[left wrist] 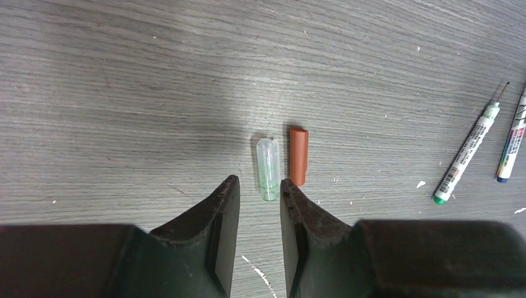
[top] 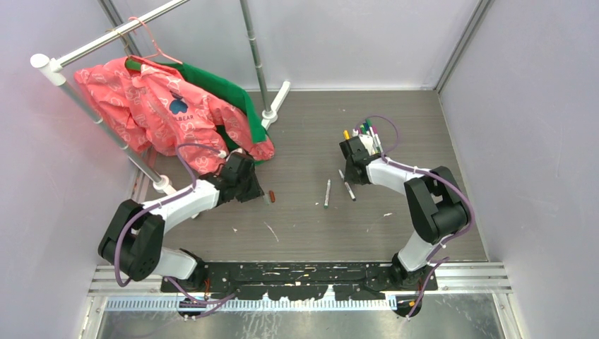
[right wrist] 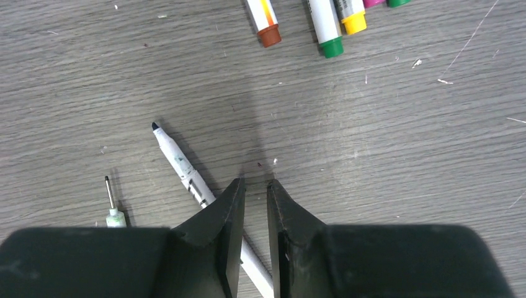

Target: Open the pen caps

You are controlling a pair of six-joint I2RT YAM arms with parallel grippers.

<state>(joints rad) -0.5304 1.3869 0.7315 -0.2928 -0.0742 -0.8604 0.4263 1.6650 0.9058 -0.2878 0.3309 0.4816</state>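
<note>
Two loose pen caps lie side by side just ahead of my left gripper [left wrist: 257, 183]: a clear greenish cap [left wrist: 268, 169] and an orange-brown cap [left wrist: 298, 156], the latter also seen from above [top: 271, 195]. That gripper is open, low over the table, with nothing between its fingers. My right gripper [right wrist: 255, 183] stands open by a narrow gap and holds nothing. An uncapped dark-tipped pen [right wrist: 180, 161] lies on the table and runs under its left finger. Further ahead lie capped pens with orange-brown [right wrist: 269, 36], green [right wrist: 332, 46] and yellow [right wrist: 355, 23] caps.
A second uncapped pen [right wrist: 113, 214] lies left of the right gripper. Both uncapped pens [top: 327, 192] sit mid-table. A rack with a pink jacket [top: 155, 106] and a green garment stands at the back left, close behind the left gripper [top: 253, 185]. Pale lavender walls enclose the table.
</note>
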